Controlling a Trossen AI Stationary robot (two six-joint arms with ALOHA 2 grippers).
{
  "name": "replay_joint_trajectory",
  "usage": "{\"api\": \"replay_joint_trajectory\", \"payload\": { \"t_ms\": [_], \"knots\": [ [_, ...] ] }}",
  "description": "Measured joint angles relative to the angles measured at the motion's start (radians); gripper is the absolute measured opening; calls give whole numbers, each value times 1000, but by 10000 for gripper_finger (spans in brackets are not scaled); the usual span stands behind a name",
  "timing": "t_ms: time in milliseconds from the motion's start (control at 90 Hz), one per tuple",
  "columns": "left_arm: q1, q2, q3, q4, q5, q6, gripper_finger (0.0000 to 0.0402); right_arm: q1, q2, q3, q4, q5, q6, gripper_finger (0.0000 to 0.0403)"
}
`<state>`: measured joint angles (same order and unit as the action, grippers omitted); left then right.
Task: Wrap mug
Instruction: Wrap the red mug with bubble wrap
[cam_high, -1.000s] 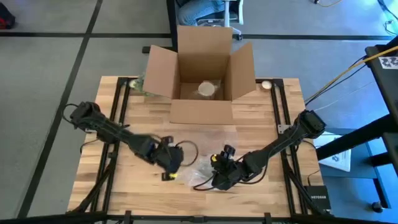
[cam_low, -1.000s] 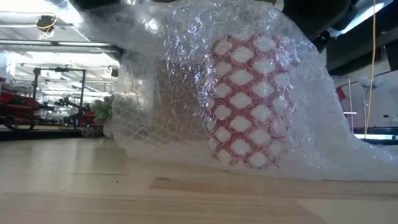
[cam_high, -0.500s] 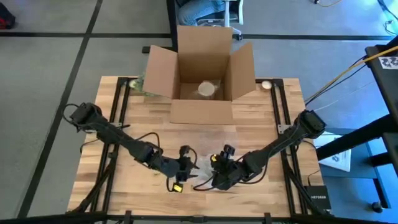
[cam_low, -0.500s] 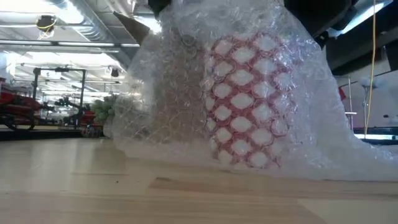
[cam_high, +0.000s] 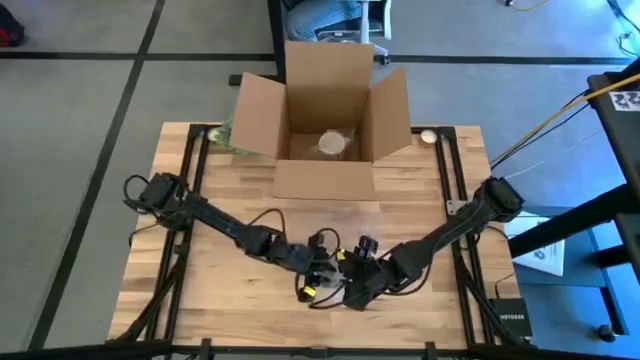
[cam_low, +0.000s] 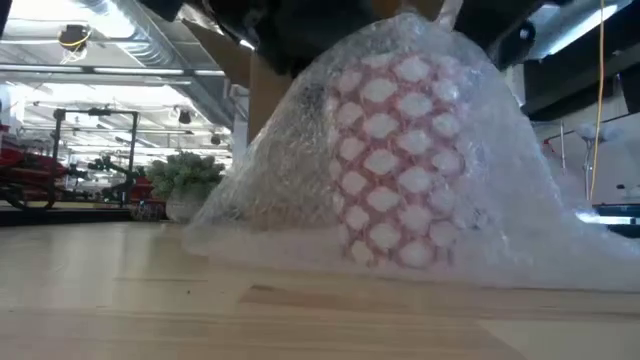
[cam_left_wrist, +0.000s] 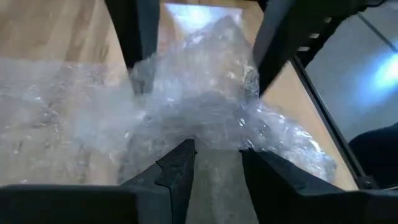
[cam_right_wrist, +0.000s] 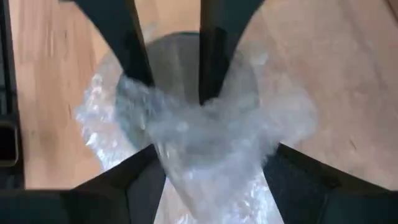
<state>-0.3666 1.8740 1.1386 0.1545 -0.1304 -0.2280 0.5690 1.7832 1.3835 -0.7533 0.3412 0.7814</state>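
A mug (cam_low: 395, 165) with a red and white pattern stands upright on the table under a sheet of clear bubble wrap (cam_low: 290, 190). The wrap covers it like a tent and its edges lie on the wood. In the high view both grippers meet over the bundle (cam_high: 336, 262) near the table's front middle. My left gripper (cam_high: 318, 272) comes from the left and my right gripper (cam_high: 352, 284) from the right. Only the left one is shut on bubble wrap. In the right wrist view the mug's grey opening (cam_right_wrist: 177, 62) shows through the wrap. My left gripper pinches a gathered bunch of the bubble wrap (cam_left_wrist: 214, 140) between its two fingers, slanting down from the table's left. The wrap runs from the fingers over the mug's top. My right gripper has a thick bunch of wrap (cam_right_wrist: 211, 143) between its widely spaced fingers, slanting down from the table's right. The wrap's lower edges rest on the table.
An open cardboard box (cam_high: 330, 120) with a round pale object inside stands at the far middle of the table. A green plant (cam_high: 226, 135) sits at its left, and a small round thing (cam_high: 428, 135) at its right. Bare wood lies to the left and right of the bundle.
My left gripper has gone toward the table's right edge, up to my right gripper, taking the wrap's left part with it. That part has been drawn in and folded over the mug. The mug has stayed where it was.
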Motion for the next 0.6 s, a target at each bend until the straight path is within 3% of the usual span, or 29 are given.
{"api": "replay_joint_trajectory", "payload": {
  "t_ms": [178, 389, 489, 600],
  "knots": [
    [-1, -3, -2, -8, -10, -9, 120, 2, 0, 145, -188, -47, -26, 237],
    [-1, -3, -2, -6, -11, -8, 120, 0, -3, 194, -107, 30, -105, 229],
    [-1, -3, -3, -6, -11, -8, 120, -10, -2, 158, -50, 42, -116, 186],
    [-1, -3, -3, -6, -11, -7, 120, -37, 0, 89, 36, 3, -120, 102]
  ]
}}
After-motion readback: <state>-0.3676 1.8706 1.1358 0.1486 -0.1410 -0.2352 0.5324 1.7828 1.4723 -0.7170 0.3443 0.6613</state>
